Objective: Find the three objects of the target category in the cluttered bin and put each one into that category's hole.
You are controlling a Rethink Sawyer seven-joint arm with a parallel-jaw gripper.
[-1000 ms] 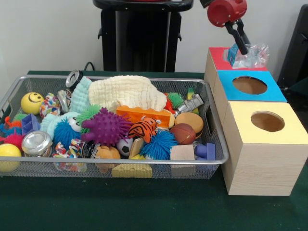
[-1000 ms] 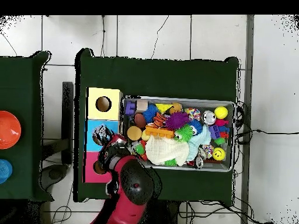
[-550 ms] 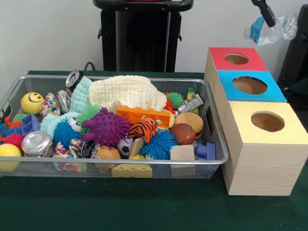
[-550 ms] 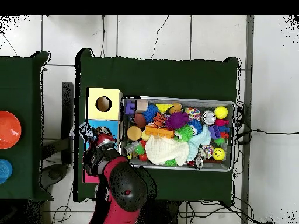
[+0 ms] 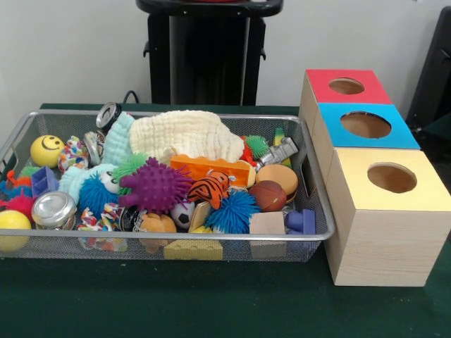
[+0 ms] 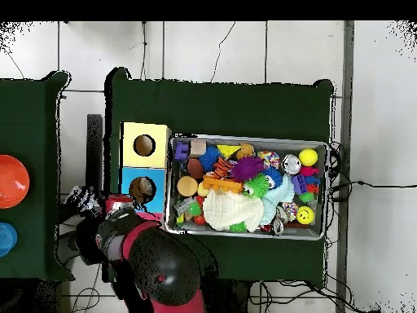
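The front view shows no gripper. Three wooden boxes stand beside the bin there, each with a round hole: red top (image 5: pixel 320 84), blue top (image 5: pixel 331 128), yellow top (image 5: pixel 352 184). The wire bin (image 5: pixel 176 237) is full of toys. In the overhead view my arm (image 6: pixel 155 269) covers the red box. My gripper (image 6: pixel 88 202) reaches past the green table's left edge, over the gap between the tables. It is shut on a crushed clear plastic bottle (image 6: pixel 80 197). The yellow box (image 6: pixel 130 134), the blue box (image 6: pixel 129 175) and the bin (image 6: pixel 244 138) show fully.
The bin holds a cream cloth (image 5: pixel 187 134), a purple spiky ball (image 5: pixel 155 184), an orange brick (image 5: pixel 211 167), a yellow smiley ball (image 5: pixel 46 150), tins and blocks. A second green table at the overhead view's left carries an orange bowl (image 6: pixel 10 181) and a blue object (image 6: pixel 4 239).
My gripper lifted the bottle off the red box, rose out of the front view and swung outward past the table's edge. The red hole now shows uncovered in the front view.
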